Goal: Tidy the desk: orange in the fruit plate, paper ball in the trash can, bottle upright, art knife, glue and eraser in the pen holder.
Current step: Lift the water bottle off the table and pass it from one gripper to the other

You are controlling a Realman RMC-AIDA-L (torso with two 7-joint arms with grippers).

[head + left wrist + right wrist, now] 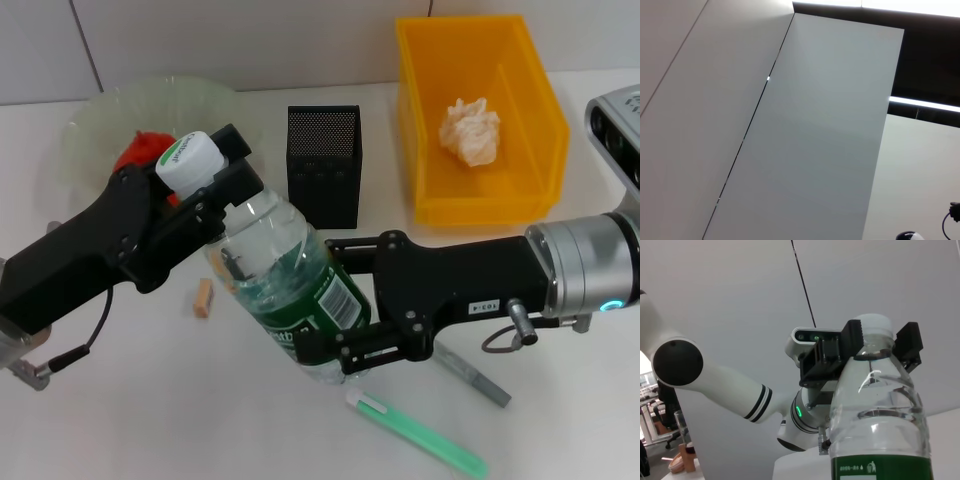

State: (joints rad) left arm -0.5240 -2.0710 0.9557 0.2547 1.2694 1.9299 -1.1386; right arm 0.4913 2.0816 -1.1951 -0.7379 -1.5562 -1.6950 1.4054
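At the far left of the table (120,420) sits the plate (95,125), up against the wall, with the orange (140,152) lying in it, mostly hidden behind the left arm. That arm reaches in from the left edge, and the left end effector (212,170) is clamped on the neck of the bottle (285,280) just under its white cap (190,160); the right wrist view shows the two black fingers (852,340) pressed on either side of the neck. Below the arm, on the bare table, lies the eraser (203,298), just beside the bottle's shoulder but not touching it as far as I can see. The bottle itself is held off the table and tilted, cap up and to the left, base down and to the right, its green label (320,300) facing up. Behind it stands the pen holder (324,165), upright and near the wall. The right end effector (335,335) comes in from the right and grips the bottle's lower half, its fingers closed on the label and base. Near the front edge a green knife (415,432) lies flat, and just right of it, half under the right arm, a grey stick-like thing (472,373) that I cannot identify. Farther right at the back is the can (530,195), with the paper ball (470,130) resting inside it.
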